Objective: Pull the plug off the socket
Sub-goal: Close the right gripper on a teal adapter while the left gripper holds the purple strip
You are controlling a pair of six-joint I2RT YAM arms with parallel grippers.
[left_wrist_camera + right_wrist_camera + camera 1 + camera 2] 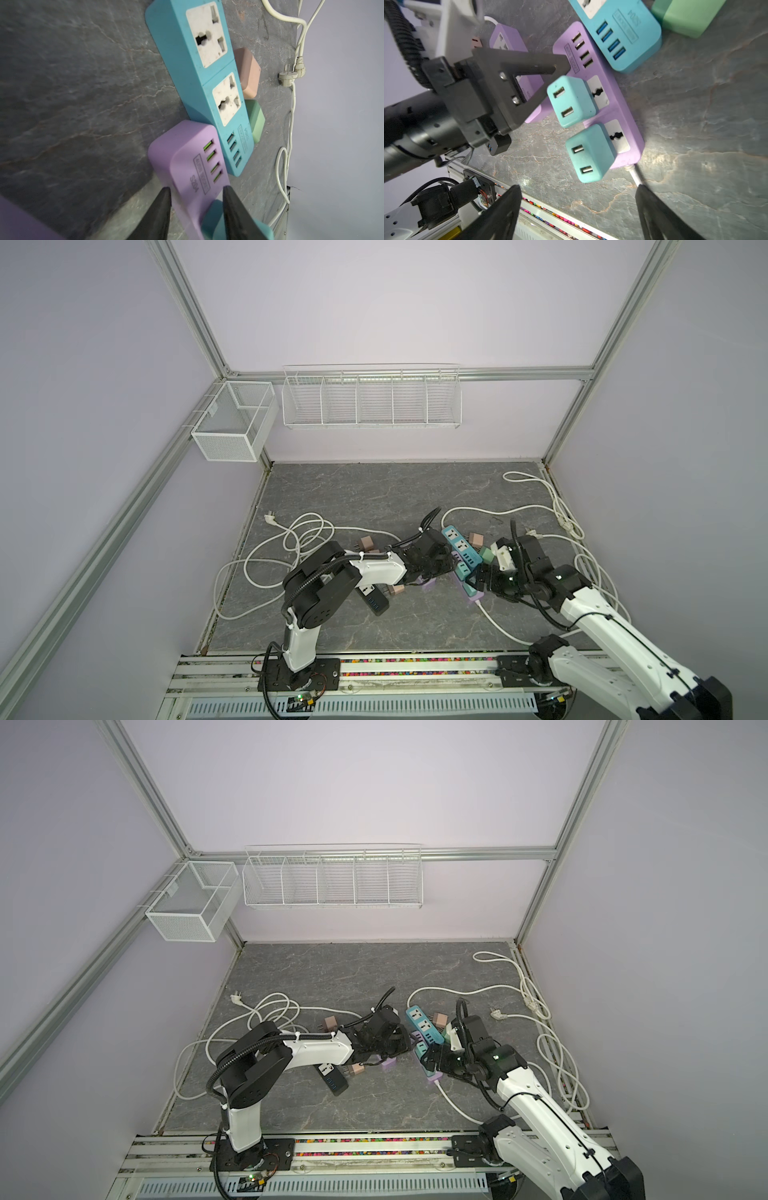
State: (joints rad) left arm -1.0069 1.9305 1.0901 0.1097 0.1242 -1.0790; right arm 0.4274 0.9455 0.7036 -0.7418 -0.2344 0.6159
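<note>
1. Left gripper: fingers clenched across the USB end of the purple power strip, one finger over its top face, the other low at one long side.
2. Just past those fingertips, the far teal plug is seated in the strip's first socket. It lies close against one left finger; cannot tell whether they touch.
3. Right gripper: released, fingers spread wide, holding nothing.
4. Straight ahead of the right fingertips, in line with the gap, the near teal plug is seated in the strip's end socket, USB face toward the fingers. It is apart from both fingers.
5. A white cable leaves the strip's end and runs up to one right fingertip.
6. Beyond the left fingertips, the blue power strip lies just beside the purple strip's USB end.
7. Past the blue strip, on its far side from the fingers: pink adapter and green adapter, both hard against its edge.
8. Behind the left gripper body: black power strip, on the grey veined table.
</note>
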